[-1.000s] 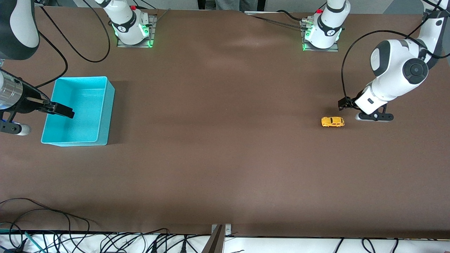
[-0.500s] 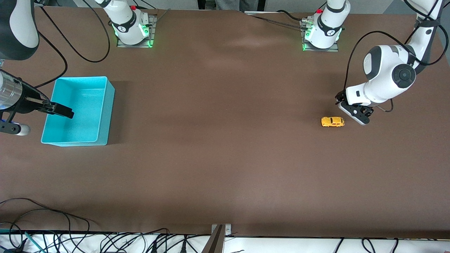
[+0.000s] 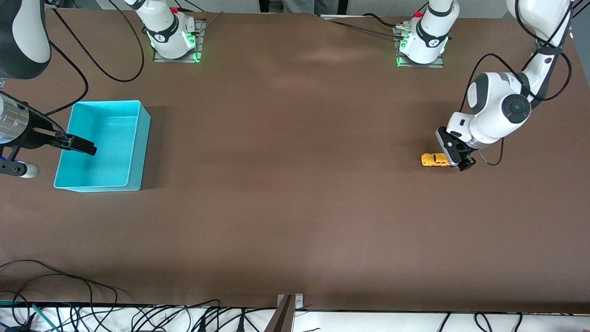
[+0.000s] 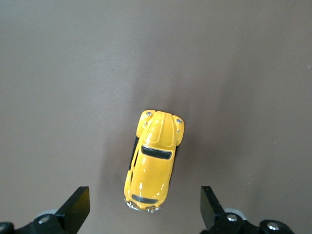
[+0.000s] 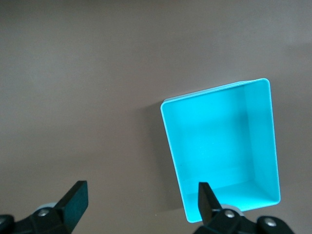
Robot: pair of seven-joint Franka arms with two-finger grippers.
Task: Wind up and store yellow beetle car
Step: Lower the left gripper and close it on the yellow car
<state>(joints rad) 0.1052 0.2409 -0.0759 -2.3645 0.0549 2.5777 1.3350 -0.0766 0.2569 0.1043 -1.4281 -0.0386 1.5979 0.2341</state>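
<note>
- At the left edge of the front frame, the right gripper (image 3: pixel 85 146) waits over the one open-topped rectangular turquoise plastic bin (image 3: pixel 102 146), jaws spread wide and empty.
- The brown table (image 3: pixel 286 184) carries nothing else but one car.
- At the right of the frame, the single small glossy yellow beetle car (image 3: pixel 434 159) sits on its wheels, well apart from the bin.
- The left gripper (image 3: pixel 456 157) hangs just over the car's tail end, jaws wide, gripping nothing; the wrist view shows the car between the fingertips (image 4: pixel 75 207).
- Judged step: approach for pickup. Next, I think, it must lower and close across the car's sides.
</note>
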